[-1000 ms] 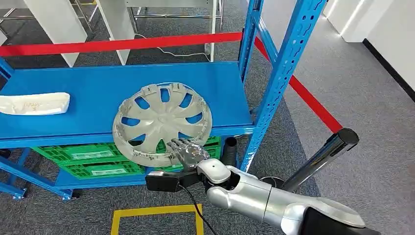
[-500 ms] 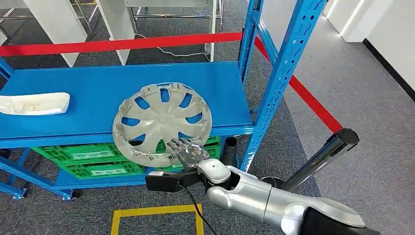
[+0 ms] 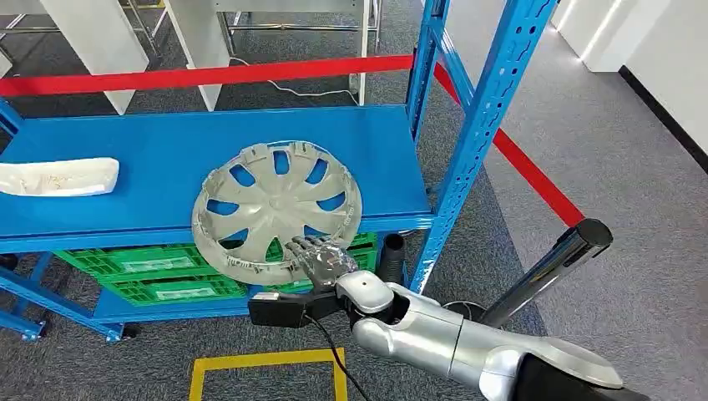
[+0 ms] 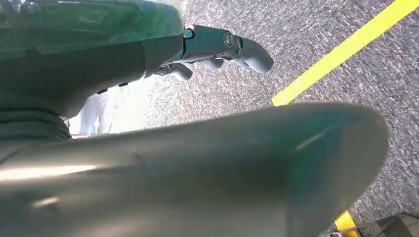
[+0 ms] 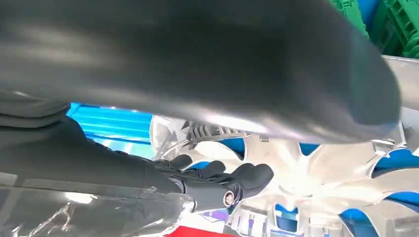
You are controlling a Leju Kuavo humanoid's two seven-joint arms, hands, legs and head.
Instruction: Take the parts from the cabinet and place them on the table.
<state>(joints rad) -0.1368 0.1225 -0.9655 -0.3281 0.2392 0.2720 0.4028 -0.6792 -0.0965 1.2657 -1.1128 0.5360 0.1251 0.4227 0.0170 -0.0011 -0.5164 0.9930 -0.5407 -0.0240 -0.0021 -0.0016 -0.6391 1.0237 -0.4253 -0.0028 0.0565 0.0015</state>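
A storage corner with grey carpet and blue metal shelving

The floor (image 3: 618, 167) is grey carpet with yellow tape lines (image 3: 265, 361) marked on it. A blue rack (image 3: 480, 125) of perforated uprights holds a blue shelf (image 3: 167, 159), and green plastic crates (image 3: 159, 271) sit on the level below. A red barrier tape (image 3: 209, 75) runs behind it. White furniture legs (image 3: 96, 42) stand further back, and a white wall with dark skirting (image 3: 668, 50) is on the right.

Our left hand (image 4: 217, 47) hangs over grey carpet (image 4: 316, 29), fingers loosely curled, beside a yellow floor line (image 4: 341, 52).
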